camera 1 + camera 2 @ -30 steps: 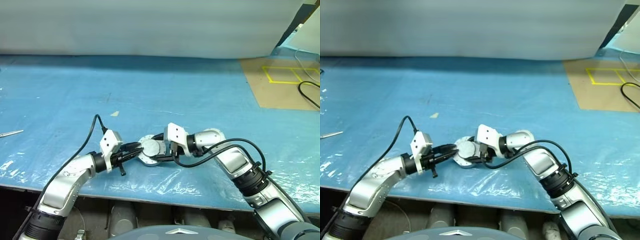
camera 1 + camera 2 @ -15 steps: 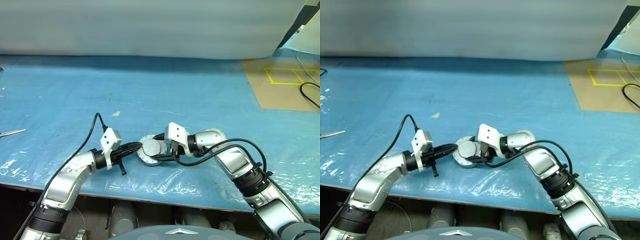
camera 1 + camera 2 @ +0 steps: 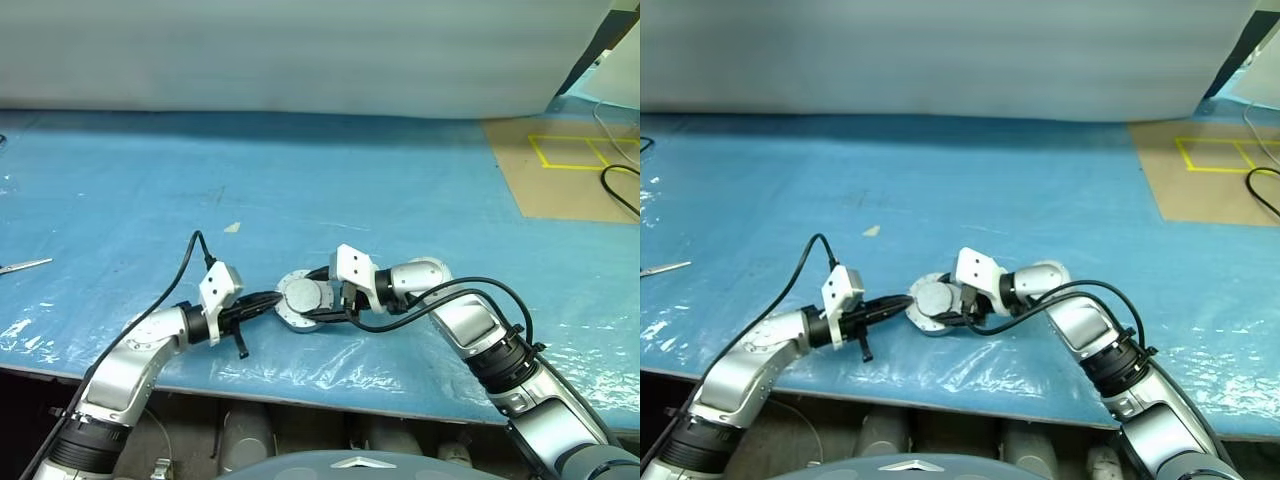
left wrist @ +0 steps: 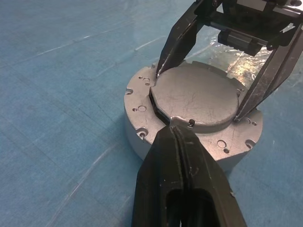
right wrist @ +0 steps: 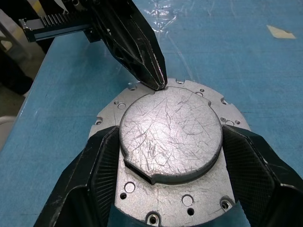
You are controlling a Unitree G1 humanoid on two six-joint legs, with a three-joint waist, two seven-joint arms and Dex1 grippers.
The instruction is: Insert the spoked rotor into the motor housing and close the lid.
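motor housing [image 4: 189, 127] sits on the blue table [image 3: 330, 190] near its front edge, between the two arms. lid [image 5: 170, 132] lies flat on top, plain grey face up, so the spoked rotor is presumably already inside, though nothing of it can be seen under the lid. step in hand reads as seating the lid fully. to do it well: keep the housing braced from both sides so it cannot slide on the plastic sheet, press straight down near the lid's rim rather than at a slant, and work around the edge until no gap shows at the notch. right gripper [image 5: 170, 189] is spread wide, its two fingers [image 5: 99, 175] flanking the raised lid, touching or just beside its edge; this looks like steadying more than a lift. left gripper [image 4: 173, 127] has its fingers pressed together with nothing between them, and the closed tip rests at the lid's rim beside the small notch, used as a poker. risk: a slanted push could skid the tip off the smooth lid.
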